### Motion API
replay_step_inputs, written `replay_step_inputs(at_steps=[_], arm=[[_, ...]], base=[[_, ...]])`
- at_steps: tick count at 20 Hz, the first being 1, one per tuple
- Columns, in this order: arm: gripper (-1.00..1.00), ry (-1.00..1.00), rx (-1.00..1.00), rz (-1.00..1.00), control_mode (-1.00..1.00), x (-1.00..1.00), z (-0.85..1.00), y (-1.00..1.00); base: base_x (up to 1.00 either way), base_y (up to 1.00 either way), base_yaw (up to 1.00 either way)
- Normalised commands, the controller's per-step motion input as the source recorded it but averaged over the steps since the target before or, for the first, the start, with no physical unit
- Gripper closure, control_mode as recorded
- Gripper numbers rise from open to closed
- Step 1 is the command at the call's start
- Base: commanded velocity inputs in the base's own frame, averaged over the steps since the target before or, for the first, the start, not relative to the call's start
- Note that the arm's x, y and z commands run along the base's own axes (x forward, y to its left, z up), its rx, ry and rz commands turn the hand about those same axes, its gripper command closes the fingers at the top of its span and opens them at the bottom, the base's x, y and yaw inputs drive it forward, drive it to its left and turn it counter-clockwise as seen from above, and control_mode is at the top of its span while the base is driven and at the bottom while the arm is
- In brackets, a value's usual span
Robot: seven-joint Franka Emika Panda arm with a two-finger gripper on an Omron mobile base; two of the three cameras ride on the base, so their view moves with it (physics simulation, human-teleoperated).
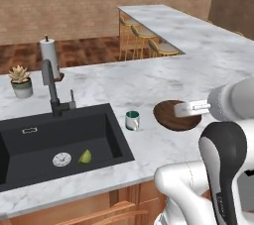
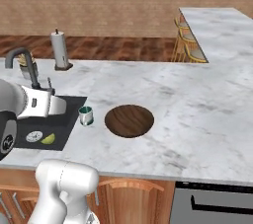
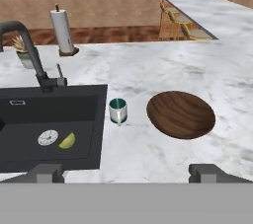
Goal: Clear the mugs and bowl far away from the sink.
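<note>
The gripper [image 3: 126,172] is seen spread wide with nothing between its fingers, held above the front of the marble counter [image 3: 148,70]. In the hand view the mug [image 3: 117,110], white outside with a green inside, is found just above centre, standing upright on the counter right beside the sink [image 3: 49,119] at its 3 o'clock edge. The bowl [image 3: 181,114], dark wood grain, is laid flat at the mug's 3 o'clock, near it but apart. Inside the black basin a round silver drain [image 3: 48,137] is spotted, with a lime wedge [image 3: 67,141] close at its 3 o'clock. The faucet [image 3: 29,50] is set at the sink's 12 o'clock rim. A paper towel roll [image 3: 63,33] and a potted plant [image 3: 21,50] are placed further back, and stools [image 3: 178,25] are lined up under the far bar
</note>
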Motion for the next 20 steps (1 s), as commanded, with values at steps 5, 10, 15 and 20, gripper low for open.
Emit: replay_step_inputs(at_steps=[5,10,15,20], arm=[[-1.00,0.11,0.01,0.02,-1.00,0.03,-0.20,0.02],[-1.00,0.18,0.00,0.06,-1.00,0.21,-0.28,0.00],[-1.00,0.02,0.00,0.03,-1.00,0.25,-0.06,0.02],[-1.00,0.00,0.00,-0.01,-1.00,0.26,-0.14,0.12]], base=[[0.00,0.00,0.00],[0.00,0.00,0.00],[0.00,0.00,0.00],[0.00,0.00,0.00]])
